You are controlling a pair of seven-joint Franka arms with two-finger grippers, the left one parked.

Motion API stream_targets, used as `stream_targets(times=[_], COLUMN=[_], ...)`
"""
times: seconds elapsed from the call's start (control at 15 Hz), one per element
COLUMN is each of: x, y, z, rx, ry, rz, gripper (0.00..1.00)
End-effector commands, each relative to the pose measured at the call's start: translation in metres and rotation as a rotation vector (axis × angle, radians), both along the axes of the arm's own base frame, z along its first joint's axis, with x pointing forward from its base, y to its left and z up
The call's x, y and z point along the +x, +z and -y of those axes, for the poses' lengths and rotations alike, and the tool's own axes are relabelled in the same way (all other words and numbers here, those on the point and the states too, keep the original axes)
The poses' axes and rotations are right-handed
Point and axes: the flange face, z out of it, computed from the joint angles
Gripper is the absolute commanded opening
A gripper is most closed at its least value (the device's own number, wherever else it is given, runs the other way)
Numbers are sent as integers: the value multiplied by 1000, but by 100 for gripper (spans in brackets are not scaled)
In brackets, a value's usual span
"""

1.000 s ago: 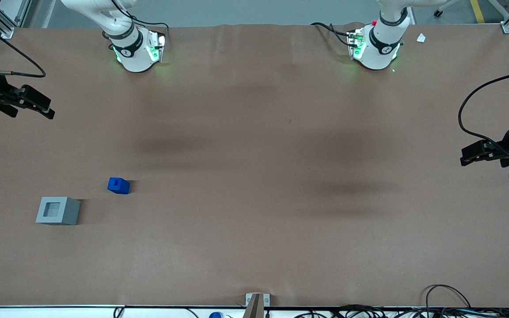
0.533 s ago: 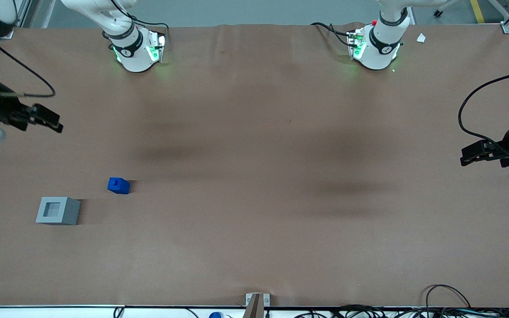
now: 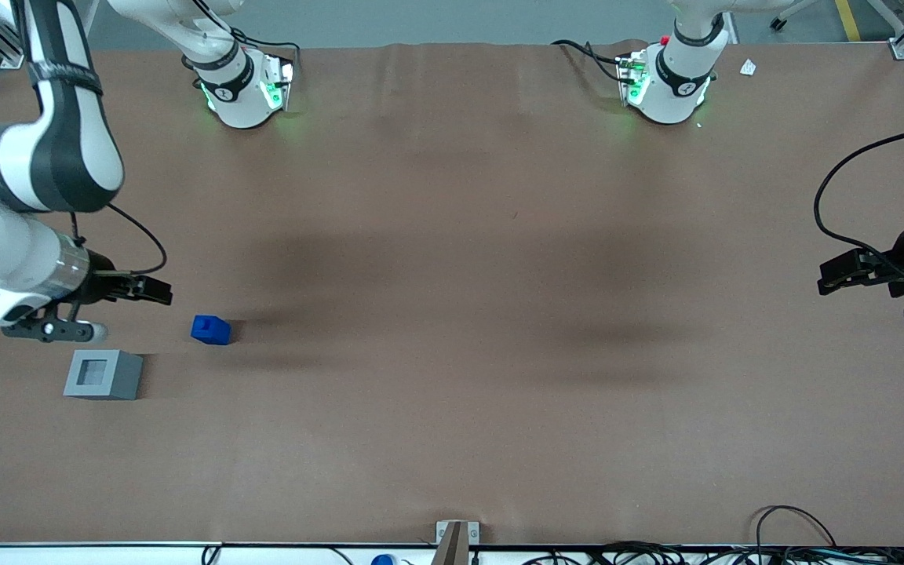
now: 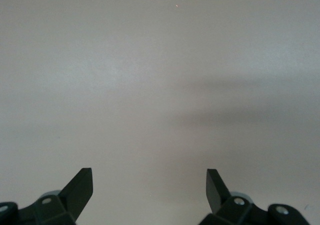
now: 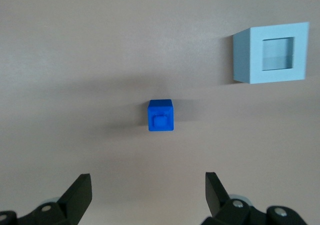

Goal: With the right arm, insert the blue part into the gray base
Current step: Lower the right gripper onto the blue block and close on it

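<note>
The right arm (image 3: 44, 149) is white with black bands (one carries white lettering), a black cable, and a black end effector (image 3: 155, 294).

right arm (image 3: 36, 149) reaches in at the working arm's end of the table, forearm bent down toward the front camera, wrist turned so the gripper (image 3: 155, 292) points almost straight down; gripper hangs above the table surface. Fingers (image 5: 79, 191) spread wide apart; nothing between them.
</note>
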Motion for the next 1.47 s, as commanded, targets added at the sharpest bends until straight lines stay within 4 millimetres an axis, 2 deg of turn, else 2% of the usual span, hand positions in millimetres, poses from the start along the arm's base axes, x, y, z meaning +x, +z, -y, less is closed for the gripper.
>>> stream_targets(times=[0.0,0.2,0.4,0.67,0.8,0.87,1.0,1.27,1.4], x=[-1,-9,-15,-16,-15,-15,-16,-14,-13], y=[-45,-97,-137,-177,-189,-193,-197,-195,-193], z=[1,2,3,5,6,6,5,5,7], rx=[-7,-10,-14,-18,-19,-20,-20,-20,-20], ry=[-6,-6,-9,-11,-13,-13,-11,-11,-17], rz=[-13,22,52,52,53,55,47,52,49], gripper=[100,100,100,95,91,86,70,22,5])
